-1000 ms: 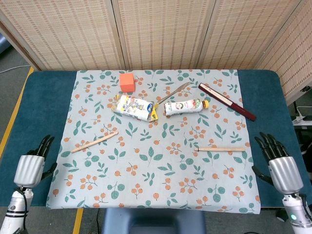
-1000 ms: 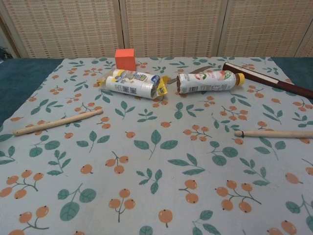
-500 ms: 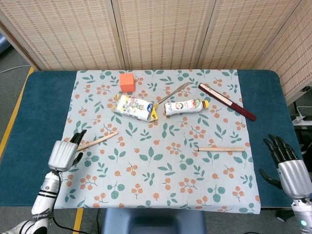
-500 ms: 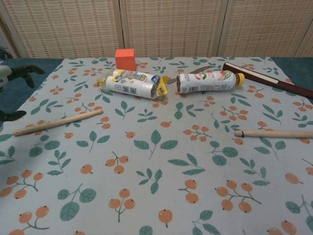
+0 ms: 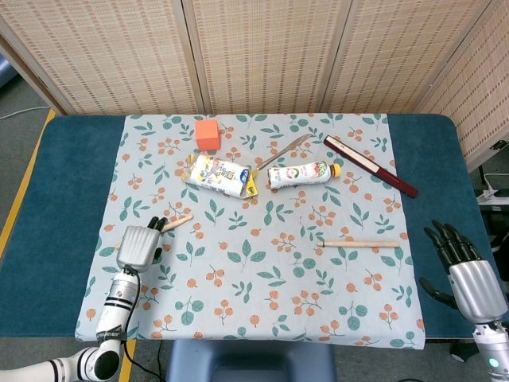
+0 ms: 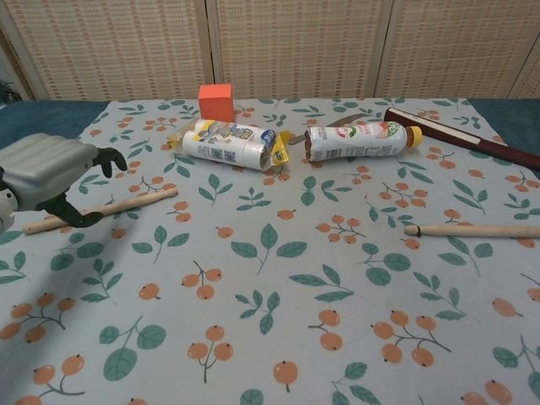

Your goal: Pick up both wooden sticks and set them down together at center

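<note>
The left wooden stick (image 6: 126, 203) lies slanted on the floral cloth at the left, partly hidden under my left hand (image 6: 49, 175). In the head view only its upper end (image 5: 180, 221) shows past my left hand (image 5: 140, 245). That hand hovers over the stick with its fingers apart, holding nothing. The right wooden stick (image 5: 362, 243) lies flat near the cloth's right edge, and the chest view shows the same right stick (image 6: 474, 229). My right hand (image 5: 467, 270) is off the cloth, to the right of that stick, fingers spread and empty.
At the back of the cloth lie an orange block (image 5: 207, 133), a plastic-wrapped pack of white rolls, a lying bottle (image 5: 302, 173), a knife (image 5: 285, 150) and a long dark red box (image 5: 370, 165). The blue table top (image 5: 56, 199) borders the cloth.
My left hand has moved from the table's left edge rightward onto the cloth and now covers the left stick's lower part. The right hand shifted slightly; both sticks lie unmoved.
</note>
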Robot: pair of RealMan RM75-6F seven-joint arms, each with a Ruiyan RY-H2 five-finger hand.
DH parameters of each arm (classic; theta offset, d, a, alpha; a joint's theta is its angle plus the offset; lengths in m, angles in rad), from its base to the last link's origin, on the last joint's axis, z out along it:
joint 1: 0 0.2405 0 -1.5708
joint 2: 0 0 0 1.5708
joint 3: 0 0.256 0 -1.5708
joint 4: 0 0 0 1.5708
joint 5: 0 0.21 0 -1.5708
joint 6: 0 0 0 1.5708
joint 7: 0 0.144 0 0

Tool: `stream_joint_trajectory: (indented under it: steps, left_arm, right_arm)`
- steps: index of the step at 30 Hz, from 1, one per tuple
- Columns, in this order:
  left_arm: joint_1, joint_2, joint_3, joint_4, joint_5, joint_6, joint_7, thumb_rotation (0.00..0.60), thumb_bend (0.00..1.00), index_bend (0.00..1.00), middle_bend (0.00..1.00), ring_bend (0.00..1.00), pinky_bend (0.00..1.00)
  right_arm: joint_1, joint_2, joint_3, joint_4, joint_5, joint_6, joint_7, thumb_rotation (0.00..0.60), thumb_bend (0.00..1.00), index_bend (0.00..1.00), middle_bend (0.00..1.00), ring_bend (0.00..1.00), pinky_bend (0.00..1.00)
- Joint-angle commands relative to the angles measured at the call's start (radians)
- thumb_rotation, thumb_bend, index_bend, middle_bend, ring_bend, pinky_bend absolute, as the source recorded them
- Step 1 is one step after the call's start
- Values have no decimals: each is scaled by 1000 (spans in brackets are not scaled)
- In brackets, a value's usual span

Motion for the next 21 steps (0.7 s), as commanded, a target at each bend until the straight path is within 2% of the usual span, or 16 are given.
stream_joint_trajectory:
  steps: [1, 13, 21]
  left_arm:
    - [-8, -13, 0, 12, -9, 6, 6, 600, 301, 241, 295, 1000, 1000]
    - [-28, -76, 44, 80, -7, 28, 28, 600, 303, 259, 325, 1000, 1000]
    - [-42, -149, 45, 223, 15, 48, -17, 600, 305, 296, 375, 1000, 1000]
  right_arm:
    - [1, 1, 1, -1, 1, -4, 0, 600, 145, 0, 0, 0, 164]
    - [6, 12, -1, -15, 2, -37, 10, 600, 144, 0, 0, 0, 164]
    - [8, 19, -4, -21, -1, -53, 16, 600, 144, 0, 0, 0, 164]
